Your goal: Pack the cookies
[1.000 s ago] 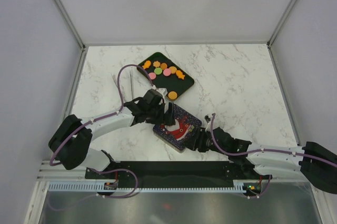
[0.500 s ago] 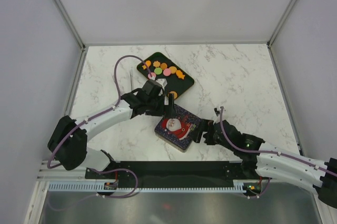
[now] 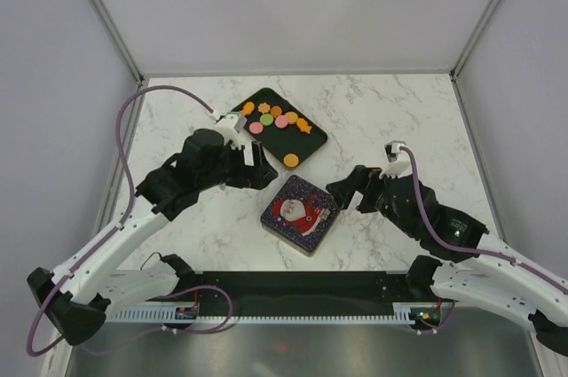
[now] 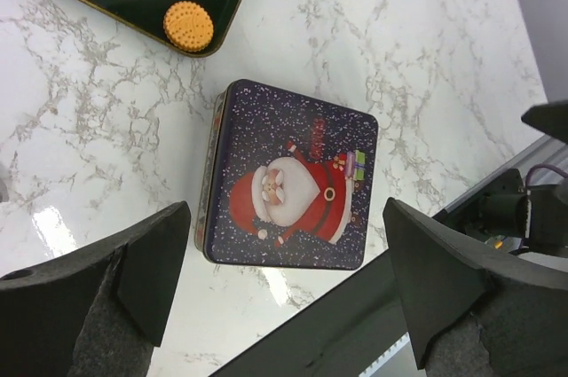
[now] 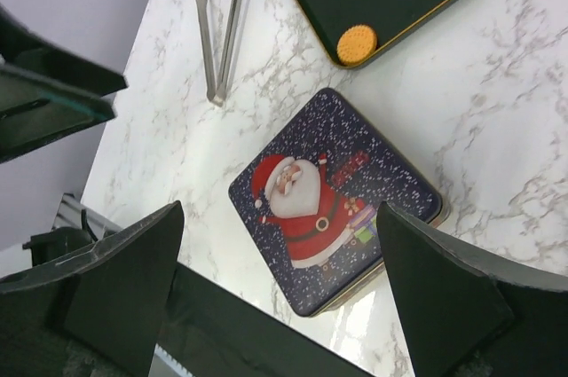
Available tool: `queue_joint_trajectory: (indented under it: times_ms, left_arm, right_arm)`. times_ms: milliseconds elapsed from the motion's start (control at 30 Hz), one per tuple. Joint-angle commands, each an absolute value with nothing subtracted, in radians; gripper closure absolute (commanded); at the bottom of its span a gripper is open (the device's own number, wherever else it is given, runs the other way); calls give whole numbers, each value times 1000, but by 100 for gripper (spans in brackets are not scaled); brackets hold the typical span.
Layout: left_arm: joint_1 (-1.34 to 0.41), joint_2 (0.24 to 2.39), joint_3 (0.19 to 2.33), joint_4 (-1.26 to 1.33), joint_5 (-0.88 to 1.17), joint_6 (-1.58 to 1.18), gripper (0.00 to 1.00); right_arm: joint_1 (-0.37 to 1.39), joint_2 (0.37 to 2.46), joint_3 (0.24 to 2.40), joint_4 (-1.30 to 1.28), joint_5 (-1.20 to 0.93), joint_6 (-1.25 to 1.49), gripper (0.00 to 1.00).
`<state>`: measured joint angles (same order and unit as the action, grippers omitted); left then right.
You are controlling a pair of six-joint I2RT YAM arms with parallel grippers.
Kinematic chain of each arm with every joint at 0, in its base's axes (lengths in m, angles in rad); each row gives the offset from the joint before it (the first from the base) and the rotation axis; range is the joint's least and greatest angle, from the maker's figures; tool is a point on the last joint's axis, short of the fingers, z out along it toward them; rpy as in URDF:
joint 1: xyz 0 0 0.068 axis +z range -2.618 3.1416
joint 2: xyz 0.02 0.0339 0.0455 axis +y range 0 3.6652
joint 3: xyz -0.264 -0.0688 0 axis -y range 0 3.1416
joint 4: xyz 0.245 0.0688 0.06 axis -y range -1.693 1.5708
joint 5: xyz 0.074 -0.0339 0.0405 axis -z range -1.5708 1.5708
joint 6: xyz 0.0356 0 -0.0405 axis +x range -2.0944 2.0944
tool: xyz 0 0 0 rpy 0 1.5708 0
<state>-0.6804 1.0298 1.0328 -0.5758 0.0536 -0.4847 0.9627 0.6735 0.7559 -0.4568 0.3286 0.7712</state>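
Spread wide and gripping nothing, my left fingers hang above the white marble tabletop. My right fingers are just as far apart, also empty, and touch nothing. Between the two arms a square, dark blue tin lies flat on the tabletop with its lid on, a Santa Claus picture facing up. Each wrist camera looks down on it between its own fingers. Beyond the tin, near it but not touching, sits a dark tray. The cookies, orange, pink and green, lie clustered on the tray's far half. One round orange cookie rests alone at the tray corner nearest the tin. Metal tongs lie on the tabletop left of the tray.
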Motion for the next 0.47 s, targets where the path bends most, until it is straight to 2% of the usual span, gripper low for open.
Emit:
queue_joint_trajectory:
  times_ms: [0, 167, 433]
  left_arm:
    - [-680, 942, 1003, -637, 48, -436, 2]
    - [-680, 842, 939, -653, 61, -437, 2]
    - [-681, 798, 916, -666, 81, -426, 2]
  right_arm:
    - [962, 695, 811, -540, 439, 706, 2]
    - [962, 698, 811, -540, 465, 683, 2]
    - [962, 650, 785, -538, 497, 675, 2]
